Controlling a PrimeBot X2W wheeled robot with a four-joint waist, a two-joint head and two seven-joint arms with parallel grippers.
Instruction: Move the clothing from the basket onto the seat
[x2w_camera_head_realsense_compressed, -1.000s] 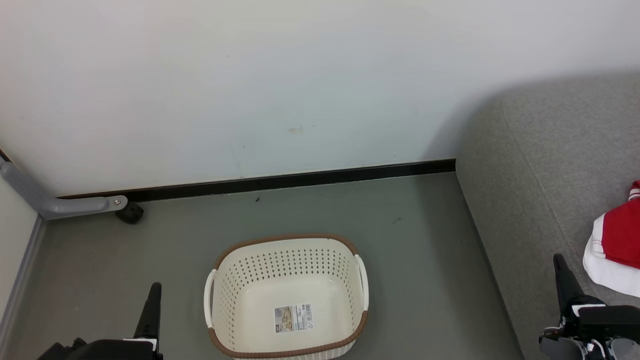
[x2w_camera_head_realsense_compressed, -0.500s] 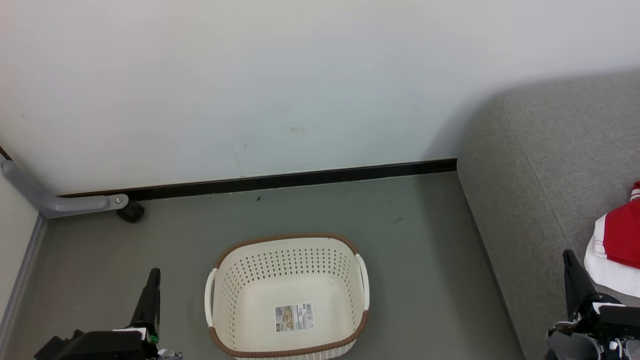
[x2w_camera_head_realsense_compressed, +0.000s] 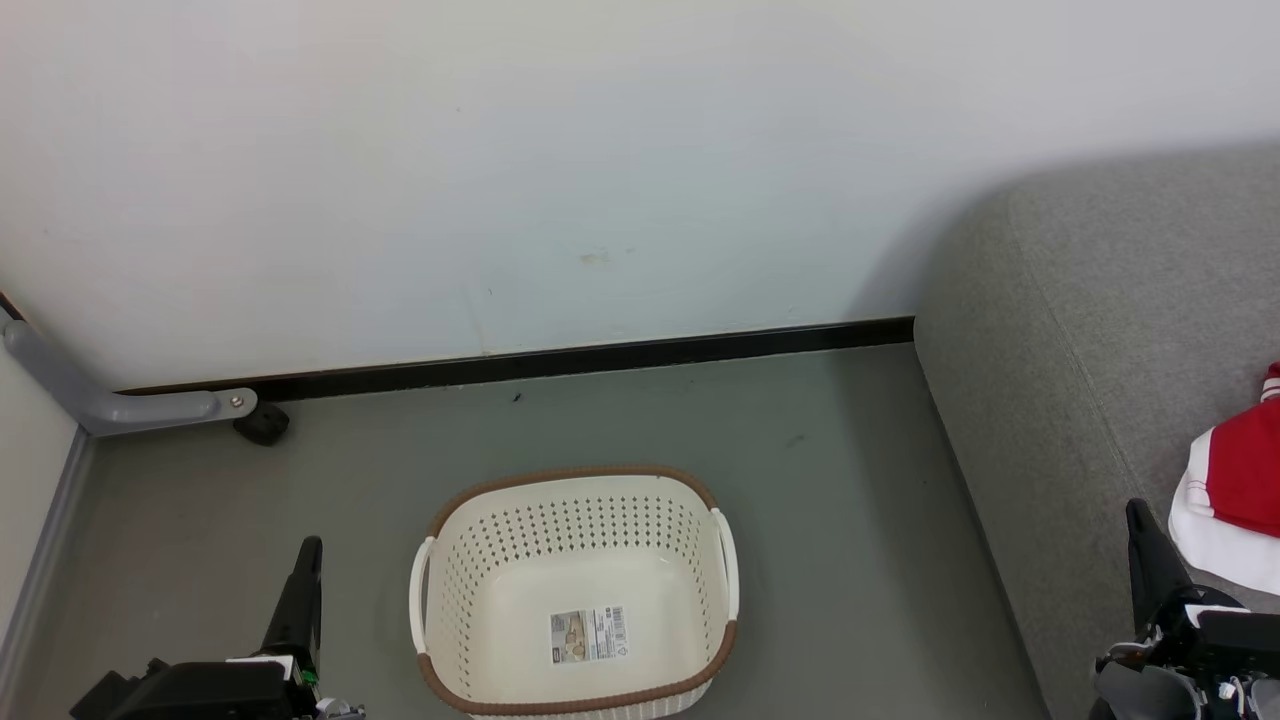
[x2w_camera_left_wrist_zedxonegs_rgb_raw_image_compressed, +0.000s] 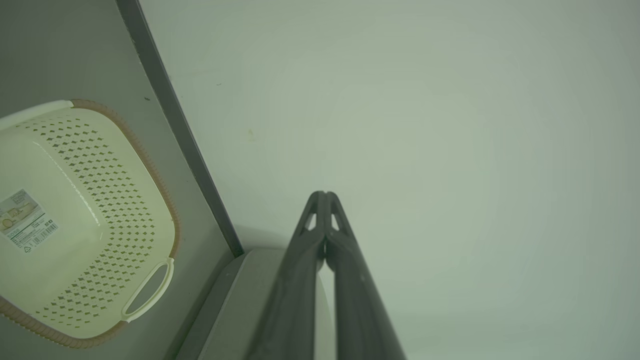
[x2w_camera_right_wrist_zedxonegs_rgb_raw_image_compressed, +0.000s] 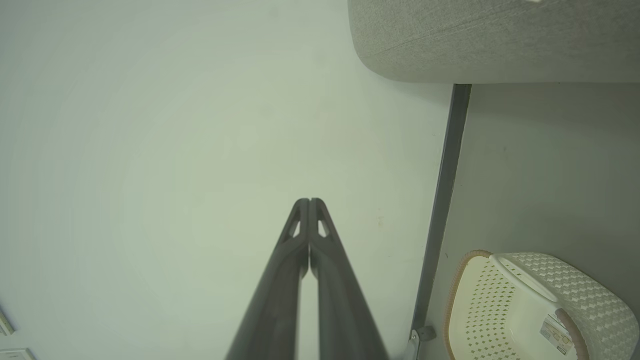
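The pale wall stands in front of me, with a dark baseboard running along its foot. To my right, the seat, a big grey fabric sofa with rounded edges, butts against that wall; its corner also shows at the top of my right wrist view. The grey floor stretches between the wall and me.

The basket sits on the floor, straight ahead and well apart from the seat. It is cream and perforated, with a brown rim and white side handles.

The clothing, bright red with white panels, lies on the seat cushion at the right edge of my head view.

My left end effector hangs low at the left of the basket. In its wrist view the two dark fingers are pressed together, with nothing between them. My right end effector is over the seat's front edge, near the clothing. Its fingers are likewise pressed together and bare in its wrist view.

A label sticker lies on the basket's bare floor.
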